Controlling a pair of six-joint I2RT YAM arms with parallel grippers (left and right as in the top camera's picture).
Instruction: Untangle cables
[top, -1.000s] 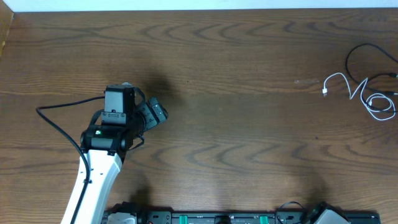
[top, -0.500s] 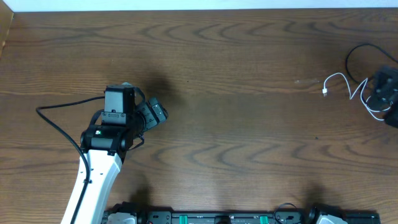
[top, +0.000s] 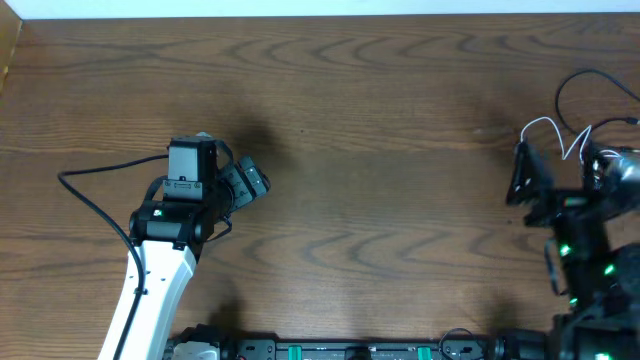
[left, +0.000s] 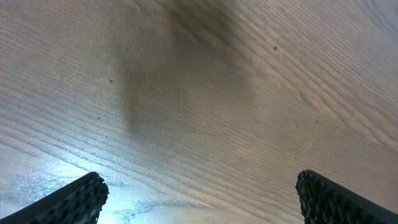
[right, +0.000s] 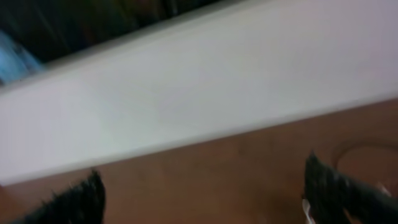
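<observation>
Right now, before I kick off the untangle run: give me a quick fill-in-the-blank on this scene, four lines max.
1. The white cable and the black cable lie near the table's ___ edge in the overhead view.
2. The left gripper has its fingers ___ over bare wood.
3. The arm nearest the cables is the ___ one.
4. The right gripper holds ___.
Missing words: right; open; right; nothing.
</observation>
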